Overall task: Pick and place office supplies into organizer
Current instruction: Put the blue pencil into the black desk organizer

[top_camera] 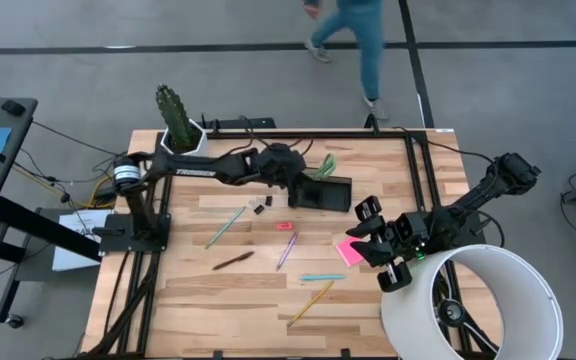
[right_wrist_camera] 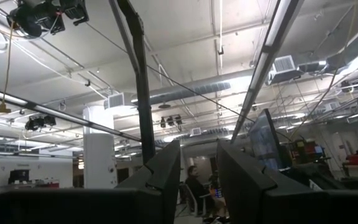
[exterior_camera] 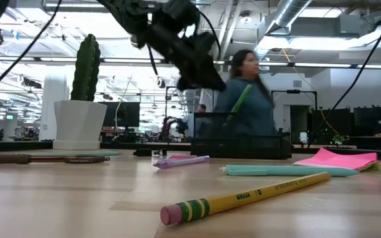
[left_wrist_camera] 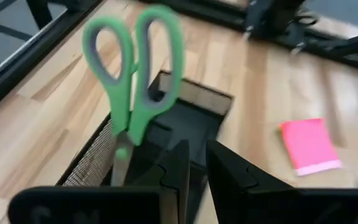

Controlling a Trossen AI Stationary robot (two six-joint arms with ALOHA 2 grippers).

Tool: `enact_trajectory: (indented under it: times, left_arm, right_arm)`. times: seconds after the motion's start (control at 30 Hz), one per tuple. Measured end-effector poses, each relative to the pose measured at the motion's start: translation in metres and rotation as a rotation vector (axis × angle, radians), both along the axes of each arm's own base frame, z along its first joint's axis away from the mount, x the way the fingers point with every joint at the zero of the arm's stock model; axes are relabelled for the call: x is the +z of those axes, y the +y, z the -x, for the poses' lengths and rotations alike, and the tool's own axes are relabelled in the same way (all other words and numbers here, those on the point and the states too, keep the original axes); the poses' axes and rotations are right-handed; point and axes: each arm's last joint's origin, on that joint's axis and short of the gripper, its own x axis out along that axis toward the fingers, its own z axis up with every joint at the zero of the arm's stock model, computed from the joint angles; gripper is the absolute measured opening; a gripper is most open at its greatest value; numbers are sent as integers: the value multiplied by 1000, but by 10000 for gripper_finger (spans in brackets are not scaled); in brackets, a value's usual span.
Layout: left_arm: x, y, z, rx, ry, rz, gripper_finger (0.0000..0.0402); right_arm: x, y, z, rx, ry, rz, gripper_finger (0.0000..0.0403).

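The green-handled scissors [left_wrist_camera: 132, 59] stand blades-down in a compartment of the black organizer [left_wrist_camera: 185, 118], handles up and leaning on its mesh wall; they also show in the high view [top_camera: 326, 163]. My left gripper [left_wrist_camera: 196, 168] hovers just over the organizer [top_camera: 330, 195], open by a narrow gap, with the scissors beside its fingers, not between them. My right gripper [top_camera: 376, 243] is raised next to the pink sticky-note pad [top_camera: 349, 250]. Its fingers point up at the ceiling, open and empty [right_wrist_camera: 197, 171].
Loose on the wood lie a teal pen [top_camera: 226, 226], two binder clips [top_camera: 260, 205], pink eraser [top_camera: 284, 227], purple pen [top_camera: 287, 250], dark pen [top_camera: 233, 261], second teal pen [top_camera: 322, 277] and yellow pencil [top_camera: 311, 300]. Cactus pot [top_camera: 181, 138] far left; white lampshade [top_camera: 478, 300] near right. A person walks beyond the table.
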Motion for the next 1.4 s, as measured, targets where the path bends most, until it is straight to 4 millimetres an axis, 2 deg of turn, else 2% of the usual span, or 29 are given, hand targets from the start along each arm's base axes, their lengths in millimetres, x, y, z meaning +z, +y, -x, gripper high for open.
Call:
enact_trajectory:
  times: [0.1, 0.3, 0.4, 0.5, 0.6, 0.7, 0.83, 0.93, 1.03, 1.23, 1.3, 1.4]
  left_arm:
    - [32, -6, 16, -6, -50, -6, 43]
    - [89, -24, 68, -28, -51, 24, 43]
    - [106, -39, 93, -58, -22, 70, 43]
    - [108, -56, 112, -97, 79, 105, 43]
    - [103, -76, 130, -121, 234, 168, 43]
    - [89, -95, 145, -116, 461, 216, 43]
    - [71, -116, 163, -88, 775, 212, 43]
    - [59, -128, 169, -53, 938, 205, 46]
    - [40, -139, 173, -52, 1027, 241, 65]
    - [-9, -154, 177, -85, 1046, 294, 131]
    - [-17, -155, 182, -99, 1088, 322, 147]
    - [-18, -154, 191, -47, 1169, 347, 156]
  right_arm:
    - [0, 0, 0, 2, 1, -3, 98]
    - [-2, -1, -2, -4, 25, 5, 98]
    - [-7, -6, -9, -29, 76, 29, 98]
    - [-10, -15, -16, -32, 119, -8, 98]
    - [-12, -22, -22, -21, 150, -69, 98]
    - [-12, -27, -24, -23, 153, -90, 98]
    - [-15, -27, -26, -28, 178, -78, 98]
    - [-16, -28, -27, -32, 192, -71, 98]
    - [-16, -28, -27, -33, 196, -69, 98]
    - [-16, -23, -25, -15, 196, -70, 98]
    - [-16, -22, -24, -8, 197, -69, 98]
    - [-16, -21, -24, -3, 197, -68, 98]
